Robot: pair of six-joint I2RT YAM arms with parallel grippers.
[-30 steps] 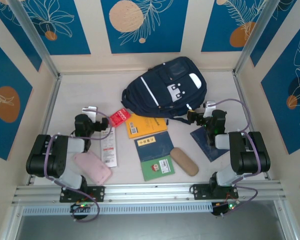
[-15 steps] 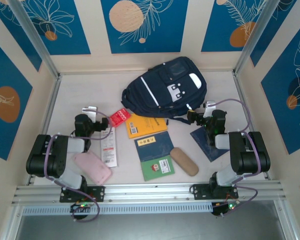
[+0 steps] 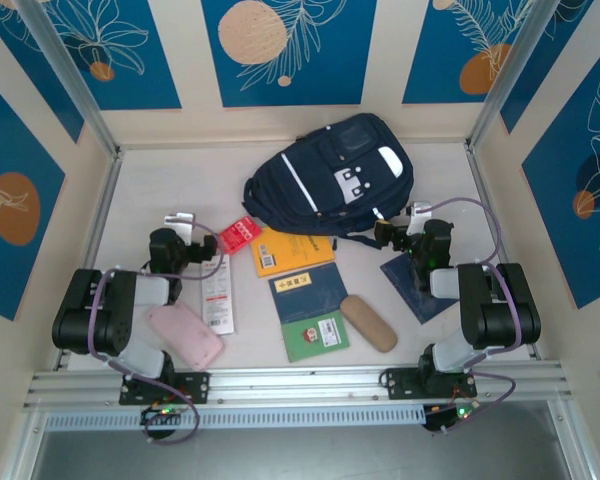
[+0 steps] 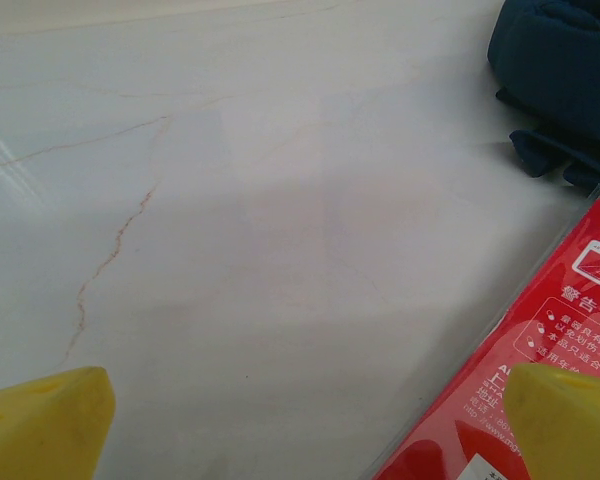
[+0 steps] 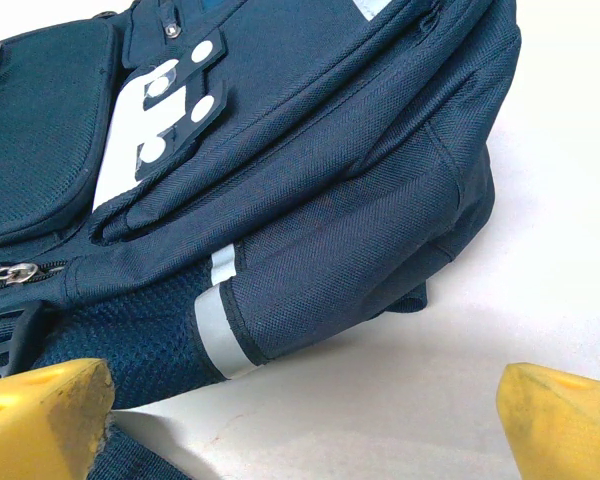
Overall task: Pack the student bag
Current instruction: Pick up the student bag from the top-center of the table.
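Though flat, student bag (image 3: 330,175) behind booklets (image 3: 302,290).

The hand (image 4: 300,430), spread wide, hangs over the table (image 4: 230,200); a red packet (image 4: 540,360) lies seemingly under its right side.

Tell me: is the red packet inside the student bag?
No, the red packet lies on the table beside the student bag.

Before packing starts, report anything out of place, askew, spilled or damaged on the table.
Nothing looks spilled or damaged. The large navy fabric backpack lies flat at the back. The flat navy booklet lies partly under the right arm, and the pink oblong pouch partly under the left arm.
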